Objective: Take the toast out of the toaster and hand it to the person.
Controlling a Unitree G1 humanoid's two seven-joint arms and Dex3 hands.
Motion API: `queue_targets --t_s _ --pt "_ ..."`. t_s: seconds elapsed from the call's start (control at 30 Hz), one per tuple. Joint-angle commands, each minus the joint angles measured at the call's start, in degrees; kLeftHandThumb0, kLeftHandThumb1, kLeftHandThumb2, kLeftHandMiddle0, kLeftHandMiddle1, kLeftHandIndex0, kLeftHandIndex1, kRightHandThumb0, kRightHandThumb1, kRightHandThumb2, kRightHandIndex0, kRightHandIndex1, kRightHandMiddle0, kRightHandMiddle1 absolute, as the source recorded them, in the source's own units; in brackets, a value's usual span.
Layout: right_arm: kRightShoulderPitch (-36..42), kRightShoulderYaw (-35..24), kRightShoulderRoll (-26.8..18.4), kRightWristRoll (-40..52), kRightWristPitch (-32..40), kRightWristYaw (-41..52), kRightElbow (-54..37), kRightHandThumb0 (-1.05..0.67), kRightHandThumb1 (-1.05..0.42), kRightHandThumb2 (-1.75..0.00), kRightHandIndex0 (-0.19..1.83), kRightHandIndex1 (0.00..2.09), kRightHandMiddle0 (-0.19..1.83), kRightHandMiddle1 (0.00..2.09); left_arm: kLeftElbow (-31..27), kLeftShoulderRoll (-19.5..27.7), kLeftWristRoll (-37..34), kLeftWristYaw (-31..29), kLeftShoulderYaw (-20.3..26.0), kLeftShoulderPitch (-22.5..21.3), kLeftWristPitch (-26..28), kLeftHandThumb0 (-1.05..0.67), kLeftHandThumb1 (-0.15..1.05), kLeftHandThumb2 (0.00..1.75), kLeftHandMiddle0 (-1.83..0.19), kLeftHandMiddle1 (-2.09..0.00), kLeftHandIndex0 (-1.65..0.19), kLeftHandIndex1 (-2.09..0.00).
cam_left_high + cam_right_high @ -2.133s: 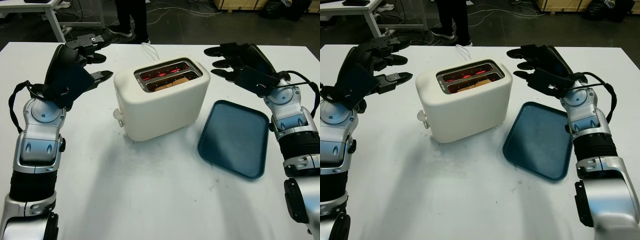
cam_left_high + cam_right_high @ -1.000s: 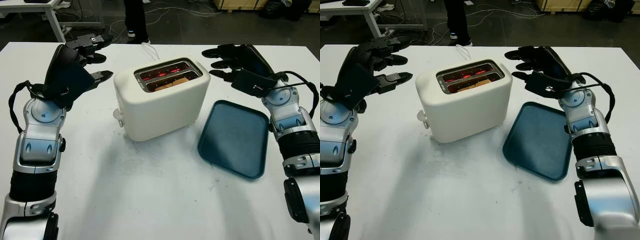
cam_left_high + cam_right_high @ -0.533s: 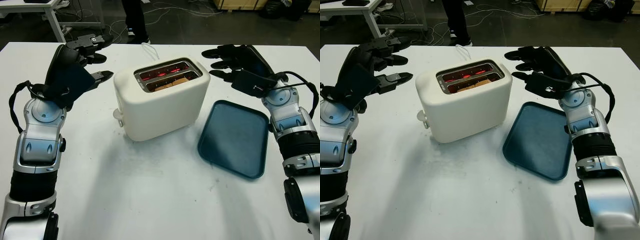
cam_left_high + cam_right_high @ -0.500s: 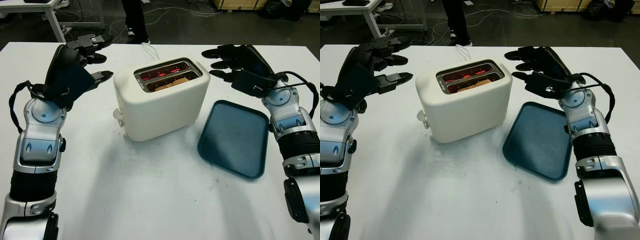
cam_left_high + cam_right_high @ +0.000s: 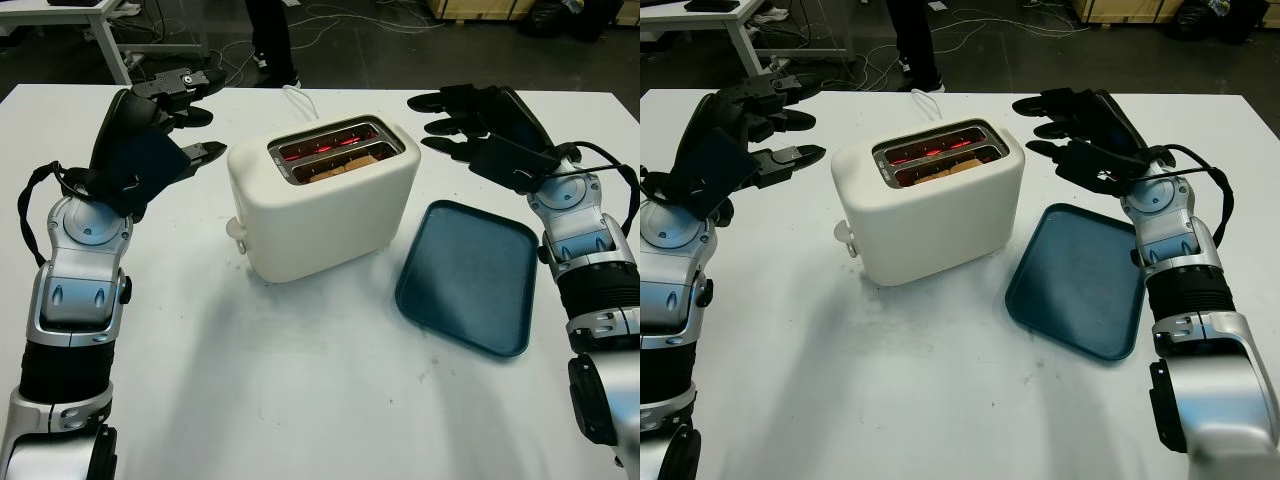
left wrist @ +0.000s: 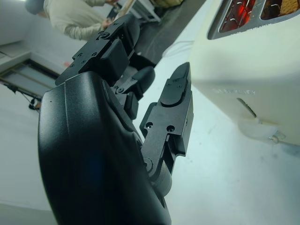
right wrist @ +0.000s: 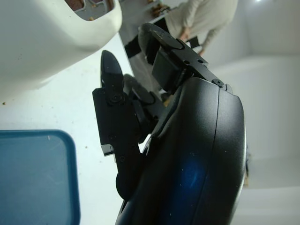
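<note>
we are waiting while the toast heats: both robot hands flank the cream-white rounded plastic toaster (image 5: pixel 325 195), which sits near the middle of the white tabletop (image 5: pixel 300 400), closer to its far edge. the brown slice of toast (image 5: pixel 335 166) is down in the nearer slot, only its top edge showing, and the farther slot glows red, so we judge the heating elements are on. to reach in well we should come down from above onto the nearer slot, pinch just the exposed top of the slice, keep fingertips off the metal slot rim and away from the glowing side, and lift straight up so the bread does not snag or tear. it is wise to keep waiting for the slice to pop higher, since little of it stands clear now.

our left robot hand (image 5: pixel 150 130) hovers beside the toaster toward the left edge of the tabletop, open wide, holding nothing and touching nothing. our right robot hand (image 5: pixel 480 125) hovers on the toaster's other side, above the far edge of the dark blue rectangular plastic tray (image 5: pixel 470 275), also open wide with nothing in it. the tray lies flat just beside the toaster toward the right edge. a person's legs (image 5: pixel 268 35) stand beyond the far edge.
</note>
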Motion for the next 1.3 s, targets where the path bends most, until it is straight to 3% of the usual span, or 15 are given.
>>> queue_targets --t_s 0.0,1.27 --pt "-0.91 0.23 -0.18 -0.10 0.65 0.16 -0.40 -0.28 -0.92 -0.17 0.84 0.00 0.73 0.00 -0.19 0.20 0.17 0.11 0.31 -0.37 -0.15 -0.27 0.92 0.03 -0.34 -0.78 -0.59 -0.06" --pt "-0.84 0.15 0.06 0.08 0.88 0.11 -0.85 -0.26 -0.92 -0.15 0.87 0.01 0.75 0.00 -0.42 0.35 0.51 0.13 0.08 -0.54 0.11 -0.27 0.92 0.04 -0.35 -0.77 -0.60 -0.06"
